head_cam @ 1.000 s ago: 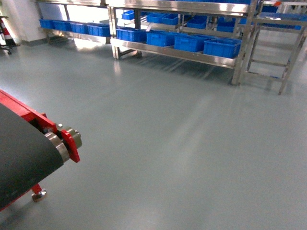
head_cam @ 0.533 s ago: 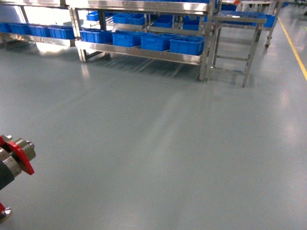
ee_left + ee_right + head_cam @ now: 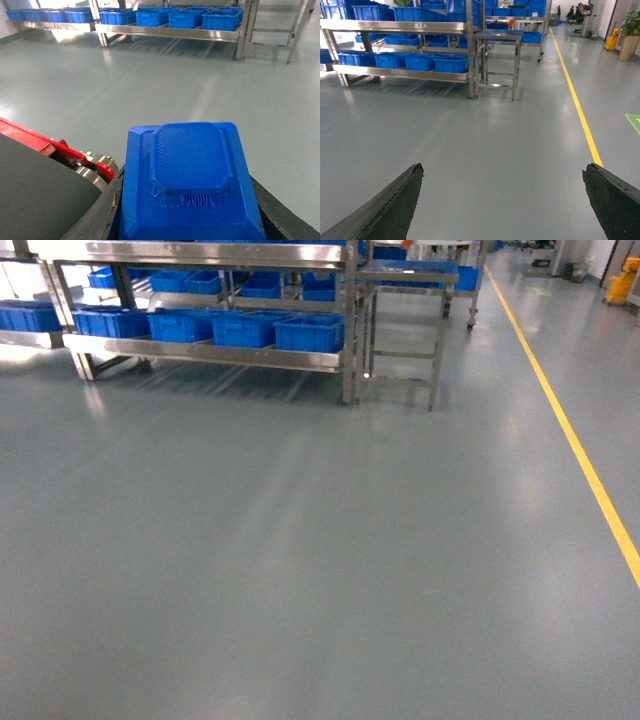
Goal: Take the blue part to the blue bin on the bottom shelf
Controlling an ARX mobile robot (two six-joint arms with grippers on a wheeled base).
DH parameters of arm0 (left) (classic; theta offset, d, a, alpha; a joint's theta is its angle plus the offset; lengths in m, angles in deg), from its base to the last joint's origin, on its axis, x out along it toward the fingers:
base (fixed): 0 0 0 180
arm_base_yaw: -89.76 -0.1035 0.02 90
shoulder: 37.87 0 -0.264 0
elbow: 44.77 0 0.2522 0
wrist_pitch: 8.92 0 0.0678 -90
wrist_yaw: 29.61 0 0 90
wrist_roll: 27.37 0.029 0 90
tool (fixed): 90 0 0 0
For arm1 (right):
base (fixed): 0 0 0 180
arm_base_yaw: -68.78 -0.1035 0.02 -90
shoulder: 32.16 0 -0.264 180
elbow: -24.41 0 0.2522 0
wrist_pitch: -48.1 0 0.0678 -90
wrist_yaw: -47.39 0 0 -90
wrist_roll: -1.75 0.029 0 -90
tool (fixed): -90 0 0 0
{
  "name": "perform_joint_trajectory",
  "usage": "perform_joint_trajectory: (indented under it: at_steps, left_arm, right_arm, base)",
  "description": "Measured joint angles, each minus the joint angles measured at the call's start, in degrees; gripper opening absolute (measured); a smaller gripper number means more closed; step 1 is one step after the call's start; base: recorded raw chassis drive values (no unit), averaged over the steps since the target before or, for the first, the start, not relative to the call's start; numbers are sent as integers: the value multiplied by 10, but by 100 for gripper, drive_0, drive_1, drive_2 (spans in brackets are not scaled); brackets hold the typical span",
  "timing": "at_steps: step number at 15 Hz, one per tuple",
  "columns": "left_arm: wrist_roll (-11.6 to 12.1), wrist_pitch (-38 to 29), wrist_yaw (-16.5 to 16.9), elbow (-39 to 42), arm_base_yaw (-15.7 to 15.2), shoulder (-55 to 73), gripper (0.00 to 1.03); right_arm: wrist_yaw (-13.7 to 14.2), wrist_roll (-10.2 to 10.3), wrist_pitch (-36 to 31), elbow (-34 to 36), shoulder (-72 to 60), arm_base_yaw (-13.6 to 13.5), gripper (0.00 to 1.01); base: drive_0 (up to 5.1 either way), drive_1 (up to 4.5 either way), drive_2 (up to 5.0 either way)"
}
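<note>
The blue part [image 3: 190, 180], a square block with a raised octagonal top, fills the lower left wrist view, and my left gripper [image 3: 190, 212] is shut on it with a dark finger on each side. Far across the floor stands the steel rack. Its bottom shelf [image 3: 200, 352] carries a row of blue bins [image 3: 308, 333]. The rack also shows in the left wrist view, bottom shelf [image 3: 170, 32] and blue bins [image 3: 220, 19]. My right gripper [image 3: 502, 172] is open above bare floor, nothing between its fingers. Neither gripper appears in the head view.
A small steel frame table [image 3: 405, 315] stands against the rack's right end. A yellow floor line [image 3: 575, 440] runs along the right. A conveyor belt end with red frame [image 3: 30, 145] and metal roller [image 3: 97, 167] sits close beside the left gripper. Grey floor lies between me and the rack.
The head view has swung to the right. The conveyor end slid out of frame on the left, the rack shifted left, and the yellow line came into view.
</note>
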Motion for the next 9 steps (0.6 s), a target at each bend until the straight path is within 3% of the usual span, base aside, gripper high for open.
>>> perform_joint_trajectory:
  at_steps: [9]
  left_arm:
    - [0,0,3,0,1,1,44]
  right_arm:
    - [1,0,0,0,0,0,98]
  base:
    - [-160,-160,-160]
